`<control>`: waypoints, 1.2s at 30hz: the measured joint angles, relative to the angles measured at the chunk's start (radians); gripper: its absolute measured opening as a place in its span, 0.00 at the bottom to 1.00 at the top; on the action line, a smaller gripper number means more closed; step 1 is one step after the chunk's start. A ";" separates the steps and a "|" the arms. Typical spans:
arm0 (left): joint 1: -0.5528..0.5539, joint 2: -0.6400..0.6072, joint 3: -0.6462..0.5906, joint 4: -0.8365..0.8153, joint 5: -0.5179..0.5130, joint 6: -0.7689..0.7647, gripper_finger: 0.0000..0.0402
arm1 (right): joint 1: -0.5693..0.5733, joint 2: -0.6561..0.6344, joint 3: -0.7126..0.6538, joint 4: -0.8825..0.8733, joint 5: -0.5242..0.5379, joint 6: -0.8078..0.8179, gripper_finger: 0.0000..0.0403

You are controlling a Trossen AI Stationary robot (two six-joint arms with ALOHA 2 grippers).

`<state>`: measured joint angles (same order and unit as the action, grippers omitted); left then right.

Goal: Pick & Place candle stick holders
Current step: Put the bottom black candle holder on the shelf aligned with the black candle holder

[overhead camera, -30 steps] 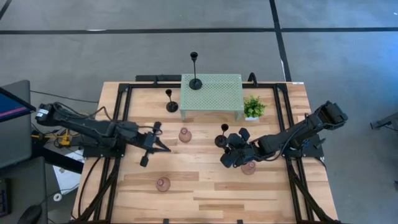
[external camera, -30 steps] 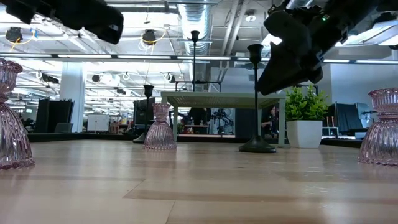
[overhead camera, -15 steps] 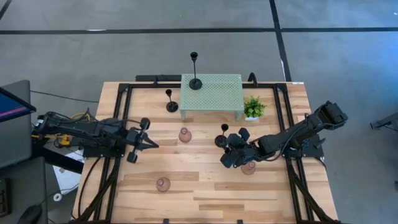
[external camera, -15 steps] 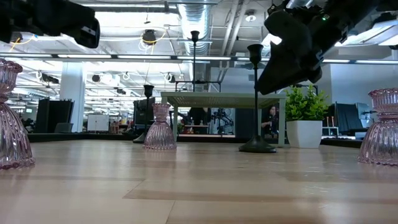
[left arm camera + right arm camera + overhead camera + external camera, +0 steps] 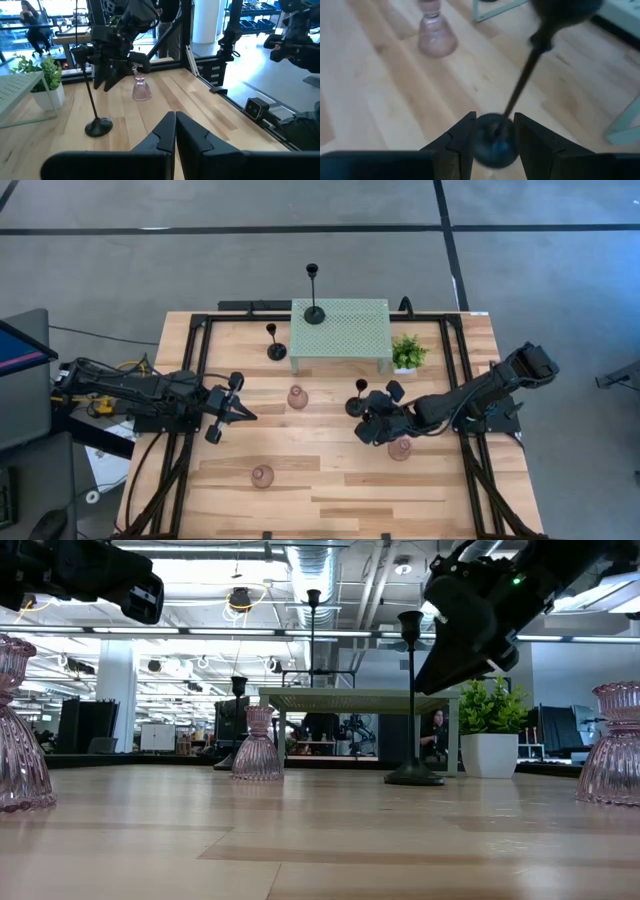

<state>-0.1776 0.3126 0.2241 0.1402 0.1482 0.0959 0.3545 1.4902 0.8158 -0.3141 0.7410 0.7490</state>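
Right gripper (image 5: 492, 137): jaws parted, black candle stick holder (image 5: 512, 107) seen between fingers (image 5: 462, 137) at base level; contact not confirmed, not yet held. Holder stands upright on table (image 5: 330, 480), just in front of mesh stand (image 5: 340, 330), pink holder (image 5: 400, 448) close by.

Risk judged: slim stem toppled if one finger meets it first; neighbouring pink holder nudged by wrist.

Left gripper (image 5: 175, 132): closed, empty, parked over table's left side.
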 joint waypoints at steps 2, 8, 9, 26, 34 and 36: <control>0.000 0.005 0.000 0.001 0.000 0.000 0.03 | -0.019 0.000 0.000 0.002 0.006 0.000 0.30; 0.000 0.031 0.000 0.003 -0.006 0.003 0.03 | -0.082 0.000 0.000 0.008 -0.004 0.001 0.30; 0.000 0.036 0.000 0.003 -0.005 0.003 0.03 | -0.089 0.000 0.000 0.009 -0.006 0.001 0.30; 0.000 0.043 0.000 0.010 -0.049 0.004 0.03 | -0.130 0.000 0.000 0.176 -0.015 -0.076 0.30; 0.000 0.043 0.000 0.011 -0.077 0.004 0.03 | -0.134 0.000 0.000 0.176 -0.015 -0.079 0.11; 0.000 0.043 0.000 0.011 -0.077 0.004 0.03 | -0.131 0.000 0.000 0.174 -0.015 -0.082 0.04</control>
<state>-0.1776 0.3557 0.2241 0.1509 0.0711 0.1001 0.2231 1.4902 0.8158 -0.1397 0.7263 0.6672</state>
